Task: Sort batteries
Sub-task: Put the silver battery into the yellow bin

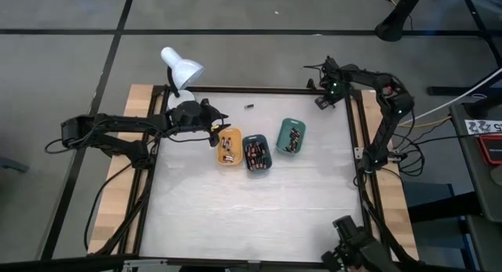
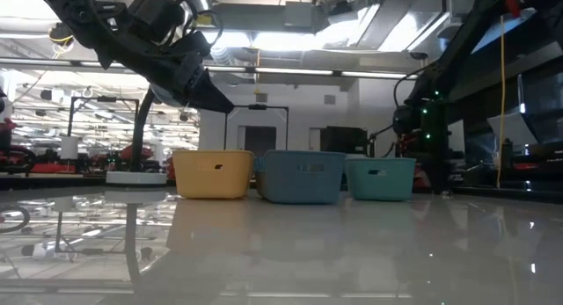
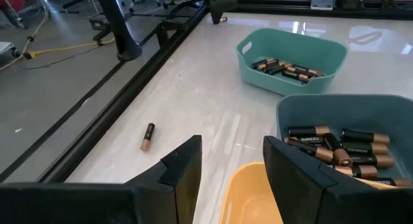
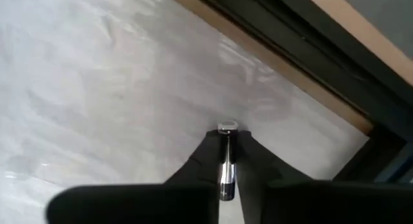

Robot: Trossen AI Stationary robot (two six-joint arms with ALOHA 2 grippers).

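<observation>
Three small trays stand in a row mid-table: orange [image 1: 228,147], dark teal [image 1: 256,154] and green [image 1: 291,136], each holding batteries [image 3: 335,146]. One loose battery [image 1: 249,106] lies on the table beyond them, also seen in the left wrist view as the loose battery [image 3: 148,136]. My left gripper [image 1: 213,129] hangs open over the orange tray's left rim [image 3: 248,185], touching nothing. My right gripper [image 1: 320,102] is at the table's far right corner, shut on a small silvery battery [image 4: 225,166]. My right gripper pinches the silvery battery between its two fingers [image 4: 206,153]. The battery lies along the fingers, and its capped end [image 4: 227,127] sticks out just past the fingertips. Whether that end touches the table, I cannot tell.
A white desk lamp [image 1: 180,68] stands at the far left corner, close behind my left arm. A black frame [image 1: 259,90] rims the table. Bare white table surface [image 1: 251,209] lies on the near side of the trays.
</observation>
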